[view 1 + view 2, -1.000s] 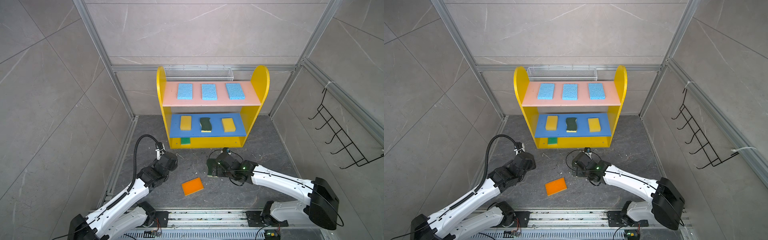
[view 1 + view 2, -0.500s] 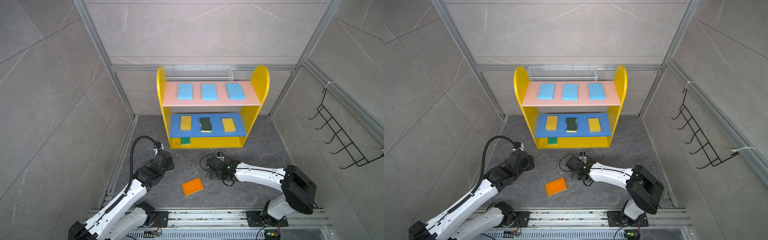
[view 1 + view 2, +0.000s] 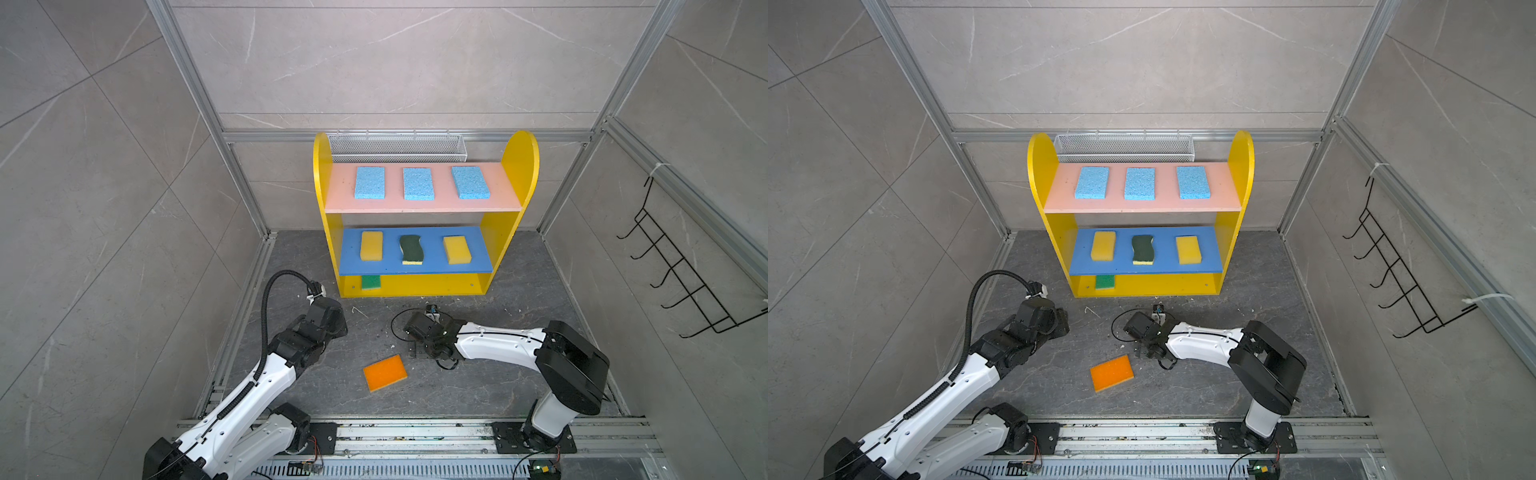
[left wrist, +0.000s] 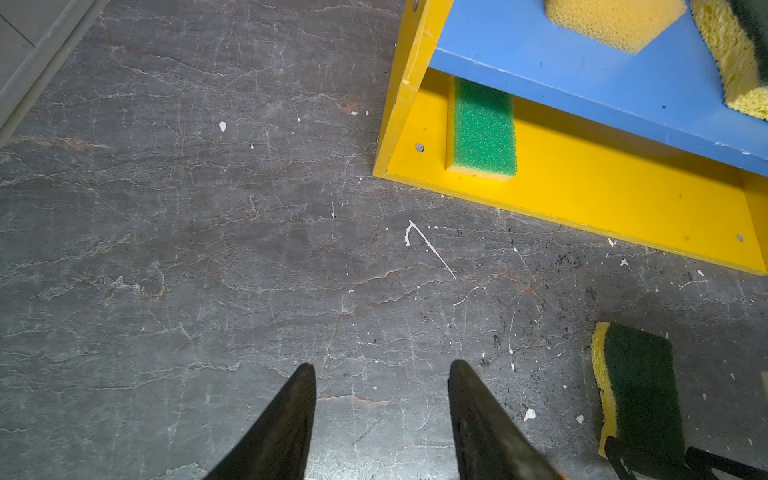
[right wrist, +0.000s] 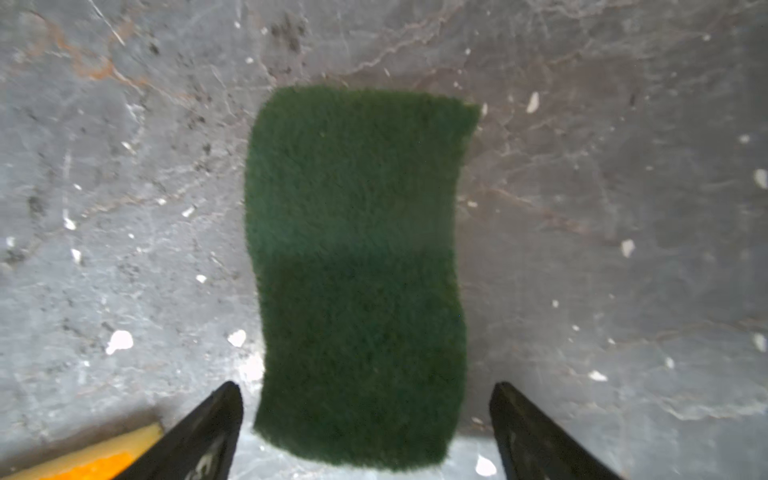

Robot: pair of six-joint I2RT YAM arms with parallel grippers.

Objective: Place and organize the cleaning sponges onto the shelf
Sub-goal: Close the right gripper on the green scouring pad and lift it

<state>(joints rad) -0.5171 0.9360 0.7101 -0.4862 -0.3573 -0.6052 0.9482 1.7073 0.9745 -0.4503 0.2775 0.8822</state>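
The shelf point(image 3: 519, 158) stands at the back in both top views. Three light blue sponges point(image 3: 418, 183) lie on its pink board. On the blue board a dark green sponge point(image 3: 411, 248) sits between two yellow ones point(image 3: 371, 245). A bright green sponge point(image 4: 484, 126) rests on the yellow base. An orange sponge point(image 3: 385, 372) lies on the floor. Another dark green sponge point(image 5: 357, 270) lies flat on the floor, and my right gripper point(image 5: 365, 386) stands open astride its near end without touching it. My left gripper point(image 4: 382, 365) hangs open over bare floor, left of that sponge point(image 4: 640, 386).
A silver wire-mesh basket point(image 3: 397, 145) hangs behind the shelf. A black wire hook rack point(image 3: 681, 274) is fixed to the right wall. Both arm bases sit on the rail point(image 3: 415, 432) along the front edge. Small white crumbs dot the grey floor.
My right arm has folded its elbow in and brought its gripper down over the dark green sponge on the floor. The left gripper has shifted slightly.
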